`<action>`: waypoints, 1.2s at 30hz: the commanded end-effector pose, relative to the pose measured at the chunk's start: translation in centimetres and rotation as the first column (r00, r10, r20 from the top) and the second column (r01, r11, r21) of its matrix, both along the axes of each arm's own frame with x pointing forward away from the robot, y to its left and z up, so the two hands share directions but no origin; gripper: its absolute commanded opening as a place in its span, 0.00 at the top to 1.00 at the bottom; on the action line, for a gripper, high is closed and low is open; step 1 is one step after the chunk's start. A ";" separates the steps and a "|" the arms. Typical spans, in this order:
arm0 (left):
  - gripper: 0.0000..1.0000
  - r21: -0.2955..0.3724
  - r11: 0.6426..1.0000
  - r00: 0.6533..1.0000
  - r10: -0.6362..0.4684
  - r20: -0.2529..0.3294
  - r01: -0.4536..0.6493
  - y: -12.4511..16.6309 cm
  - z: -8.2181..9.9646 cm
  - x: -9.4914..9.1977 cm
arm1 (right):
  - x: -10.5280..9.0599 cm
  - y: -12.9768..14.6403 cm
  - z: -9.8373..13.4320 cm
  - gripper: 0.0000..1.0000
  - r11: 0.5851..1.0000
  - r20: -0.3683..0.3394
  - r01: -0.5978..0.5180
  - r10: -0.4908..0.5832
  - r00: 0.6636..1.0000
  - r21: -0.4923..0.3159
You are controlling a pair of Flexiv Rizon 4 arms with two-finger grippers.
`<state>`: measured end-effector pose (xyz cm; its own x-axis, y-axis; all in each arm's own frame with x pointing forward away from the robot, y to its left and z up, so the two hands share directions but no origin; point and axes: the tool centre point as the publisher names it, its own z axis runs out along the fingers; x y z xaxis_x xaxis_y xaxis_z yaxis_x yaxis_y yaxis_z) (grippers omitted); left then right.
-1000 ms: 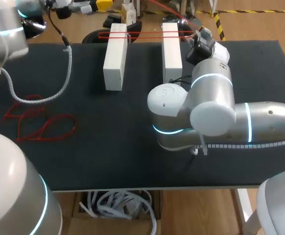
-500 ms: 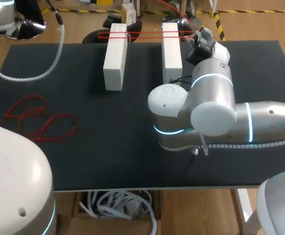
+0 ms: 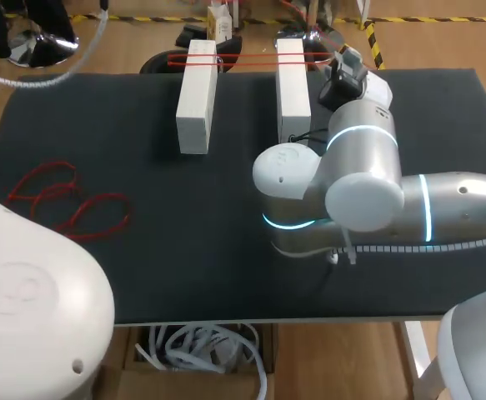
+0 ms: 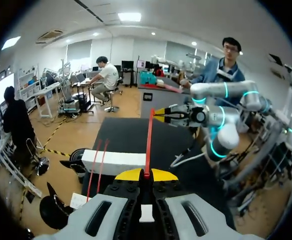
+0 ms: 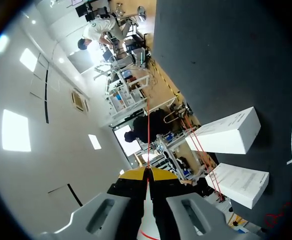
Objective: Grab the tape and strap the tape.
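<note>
Though judged limp and light, the red tape (image 4: 149, 135) is clamped near the white blocks (image 3: 194, 96) by left hand (image 4: 146, 174) and right hand (image 5: 147, 172).

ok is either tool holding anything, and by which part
Both: left tool and right tool each pinch one red tape between their tips, apparently near opposite ends.

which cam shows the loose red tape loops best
The head view: the loose red tape loops lie whole on the black table, near its left edge. The right wrist view catches only a small red bit past the white boxes; the left wrist view shows none of them.
</note>
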<state>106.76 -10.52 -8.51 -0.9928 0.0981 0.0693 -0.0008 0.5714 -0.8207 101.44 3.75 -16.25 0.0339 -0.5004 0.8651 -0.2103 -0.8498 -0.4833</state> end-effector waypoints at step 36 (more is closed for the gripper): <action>1.00 0.266 0.964 0.983 -0.041 0.178 -0.008 -1.7 0.6 -2.3 | 0.0 -0.1 0.2 1.00 1.000 -0.006 -0.001 0.001 1.000 -0.001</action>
